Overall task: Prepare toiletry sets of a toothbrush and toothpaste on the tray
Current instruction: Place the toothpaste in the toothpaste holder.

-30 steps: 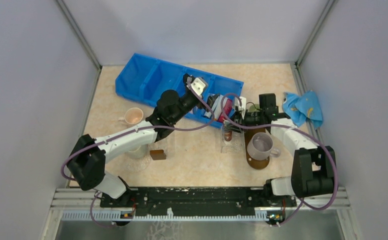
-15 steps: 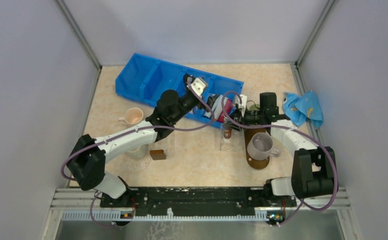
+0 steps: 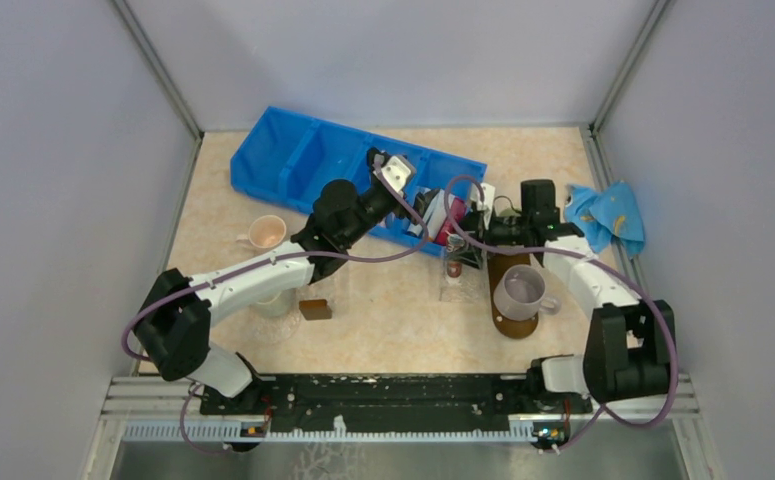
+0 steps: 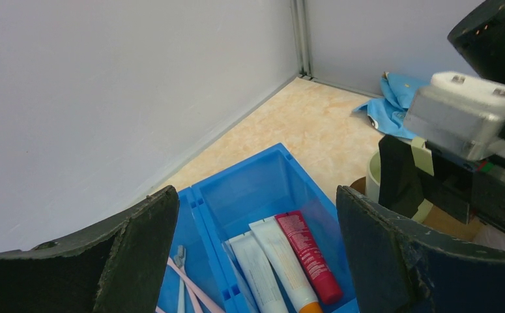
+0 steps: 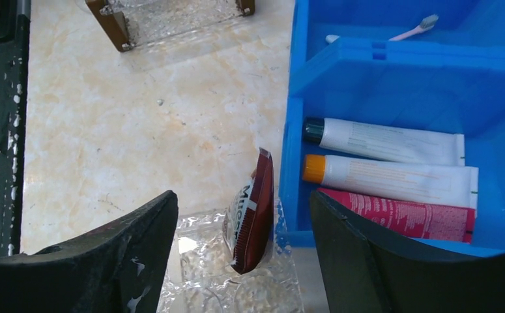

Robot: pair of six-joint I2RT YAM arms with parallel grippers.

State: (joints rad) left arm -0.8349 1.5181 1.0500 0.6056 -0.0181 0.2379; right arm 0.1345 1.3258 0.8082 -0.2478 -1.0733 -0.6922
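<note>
Right gripper, jaws spread, flanks upright dark red sachet, apparently untouched; left gripper, spread, above toothpaste tubes.

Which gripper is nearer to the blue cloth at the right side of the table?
Right. The right gripper is left of the blue cloth, above the dark red sachet beside the blue bin. The left gripper is further left, over that bin.
</note>
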